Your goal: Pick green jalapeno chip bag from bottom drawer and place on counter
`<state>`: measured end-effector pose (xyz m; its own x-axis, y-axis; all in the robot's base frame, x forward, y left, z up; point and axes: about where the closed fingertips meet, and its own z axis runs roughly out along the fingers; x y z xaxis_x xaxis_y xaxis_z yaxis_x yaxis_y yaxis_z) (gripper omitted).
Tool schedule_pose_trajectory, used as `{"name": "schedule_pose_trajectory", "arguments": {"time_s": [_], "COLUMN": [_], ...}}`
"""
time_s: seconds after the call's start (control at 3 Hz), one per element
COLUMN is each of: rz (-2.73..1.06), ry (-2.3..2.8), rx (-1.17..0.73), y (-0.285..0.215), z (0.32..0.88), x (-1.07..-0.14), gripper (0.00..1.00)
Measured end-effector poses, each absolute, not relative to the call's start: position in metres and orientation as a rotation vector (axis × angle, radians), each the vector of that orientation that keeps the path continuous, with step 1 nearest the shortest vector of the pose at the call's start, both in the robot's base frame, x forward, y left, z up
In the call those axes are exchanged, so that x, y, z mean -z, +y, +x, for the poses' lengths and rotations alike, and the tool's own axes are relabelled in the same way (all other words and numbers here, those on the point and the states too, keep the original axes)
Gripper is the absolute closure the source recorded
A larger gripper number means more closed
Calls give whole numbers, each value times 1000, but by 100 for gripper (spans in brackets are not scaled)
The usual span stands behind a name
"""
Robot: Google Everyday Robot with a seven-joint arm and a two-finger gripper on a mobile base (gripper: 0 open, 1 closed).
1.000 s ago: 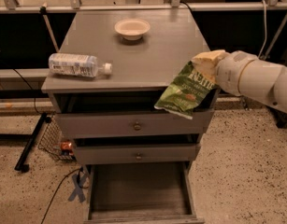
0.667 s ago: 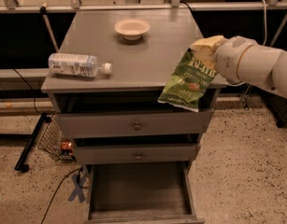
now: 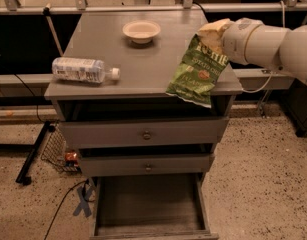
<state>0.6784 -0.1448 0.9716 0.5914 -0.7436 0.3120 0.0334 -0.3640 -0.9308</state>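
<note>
The green jalapeno chip bag (image 3: 199, 71) hangs over the right part of the counter (image 3: 143, 64), its lower edge dangling past the counter's front right edge. My gripper (image 3: 213, 31) holds the bag by its top edge, with the white arm reaching in from the right. The bottom drawer (image 3: 150, 204) stands pulled out below, showing a bare grey floor.
A clear plastic water bottle (image 3: 83, 69) lies on its side at the counter's left front. A small beige bowl (image 3: 141, 31) sits at the counter's back middle. The two upper drawers (image 3: 145, 134) are slightly open. A wire basket (image 3: 60, 151) and cables lie on the floor at left.
The arm has carried the bag up and leftward, from beside the cabinet's right front corner to above the counter's right side.
</note>
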Motion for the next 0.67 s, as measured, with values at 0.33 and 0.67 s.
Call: {"name": "schedule_pose_trajectory", "arguments": {"time_s": [0.33,0.67], "rz": [-1786,-1810], "ry": [556,547], "rx": [886,849], "y": [-132,-121], "z": [703,719], "x": [-966,-956], "gripper": [100,100]}}
